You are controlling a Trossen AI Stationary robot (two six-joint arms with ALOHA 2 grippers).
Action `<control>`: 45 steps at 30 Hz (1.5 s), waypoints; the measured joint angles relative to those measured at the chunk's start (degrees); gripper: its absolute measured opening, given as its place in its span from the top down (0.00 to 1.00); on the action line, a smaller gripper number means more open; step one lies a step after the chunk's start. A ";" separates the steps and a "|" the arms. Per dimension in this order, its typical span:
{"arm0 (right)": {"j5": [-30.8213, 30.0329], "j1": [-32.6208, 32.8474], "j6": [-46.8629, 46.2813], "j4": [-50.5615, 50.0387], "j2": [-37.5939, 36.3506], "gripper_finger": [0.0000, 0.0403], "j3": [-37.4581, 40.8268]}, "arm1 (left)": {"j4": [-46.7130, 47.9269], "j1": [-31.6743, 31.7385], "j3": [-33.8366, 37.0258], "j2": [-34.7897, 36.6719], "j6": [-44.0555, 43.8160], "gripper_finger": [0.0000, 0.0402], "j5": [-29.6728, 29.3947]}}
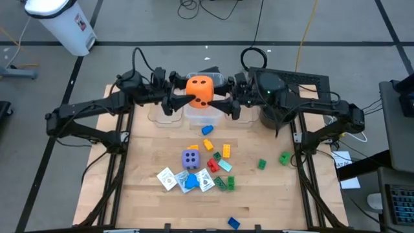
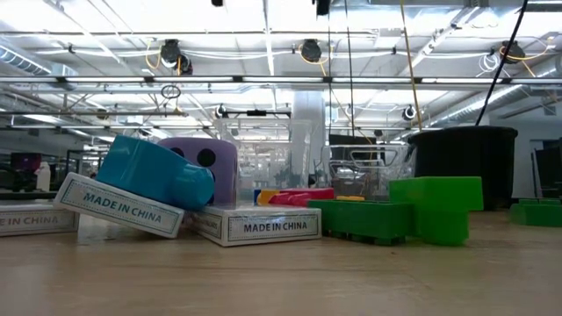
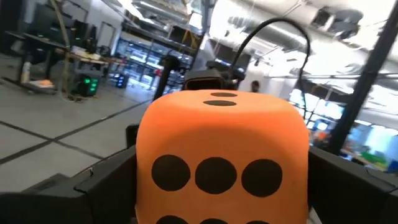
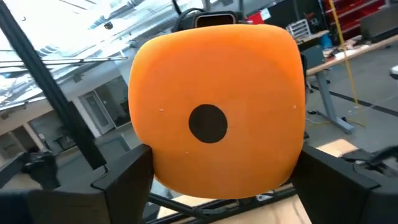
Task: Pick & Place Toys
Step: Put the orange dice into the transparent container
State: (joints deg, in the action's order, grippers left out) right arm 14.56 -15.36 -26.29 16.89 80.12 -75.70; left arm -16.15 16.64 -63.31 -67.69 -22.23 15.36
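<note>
A big orange foam die (image 1: 200,90) with black dots hangs in the air over the clear bins (image 1: 194,116) at the table's far side, between my two grippers, which point at each other. My left gripper (image 1: 176,98) comes from the left, open, its fingers (image 3: 106,180) standing close on either side of the die (image 3: 221,143). My right gripper (image 1: 224,100) comes from the right and is shut on the die (image 4: 214,93). The other toys lie mid-table: a purple die (image 1: 190,158), white cards (image 1: 167,178) and small coloured bricks (image 1: 226,151). My right gripper has the orange die between its two fingers, which lie against two opposite side faces (image 4: 291,146). The fingers come in level from the table's right. The die hangs clear of the bins and table, its one-dot face toward the wrist.
A black pot (image 2: 465,162) stands at the far right, under my right arm. Loose green bricks (image 1: 284,157) lie to the right and a blue brick (image 1: 233,222) near the front edge. In the low view a teal brick (image 2: 154,171) leans on a card box (image 2: 255,226).
</note>
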 joint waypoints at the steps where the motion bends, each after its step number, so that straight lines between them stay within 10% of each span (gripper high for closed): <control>1: 0.14 -0.54 -0.05 0.11 0.68 0.19 0.00 | 0.18 0.63 -0.02 -0.44 0.19 0.03 0.07; 19: 3.48 -11.31 -0.24 -4.52 8.16 0.20 0.07 | 7.72 14.95 -0.20 -9.15 1.69 0.03 8.25; 45: 4.27 -20.22 8.90 -18.84 10.30 0.31 0.00 | 21.08 19.13 -0.09 -18.88 11.19 0.03 2.88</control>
State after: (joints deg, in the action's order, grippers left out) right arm 18.84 -35.58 -17.38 -1.96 90.42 -75.70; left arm 4.93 35.77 -63.40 -86.57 -11.04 18.24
